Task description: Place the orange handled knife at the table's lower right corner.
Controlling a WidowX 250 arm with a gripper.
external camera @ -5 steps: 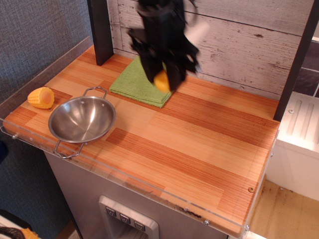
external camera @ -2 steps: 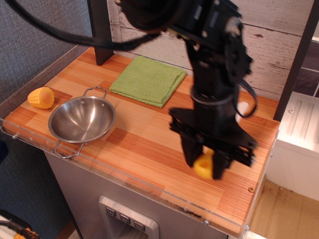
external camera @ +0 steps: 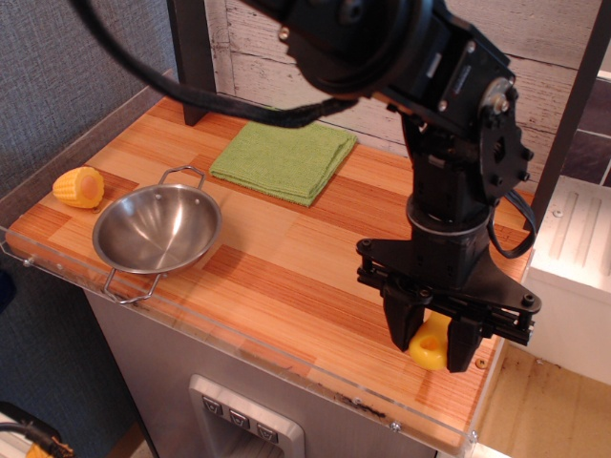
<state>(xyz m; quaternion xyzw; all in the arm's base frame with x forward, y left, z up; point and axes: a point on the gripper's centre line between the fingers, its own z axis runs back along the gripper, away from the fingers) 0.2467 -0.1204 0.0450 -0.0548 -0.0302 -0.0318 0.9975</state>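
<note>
One black robot gripper (external camera: 431, 342) is clamped on the yellow-orange plastic handle of the toy knife (external camera: 430, 342), holding it low over the striped wooden surface (external camera: 315, 277) near its lower right corner, apparently ready to set it down there.

- Striped tabletop (external camera: 315, 277) — light and reddish-brown wood strips.
- Black claw (external camera: 431, 345); yellow-orange knife handle (external camera: 430, 342).
- Green cloth (external camera: 284, 156), silver bowl (external camera: 158, 229), yellow-orange corn (external camera: 79, 187) — whitewashed plank wall (external camera: 496, 67) behind.
</note>
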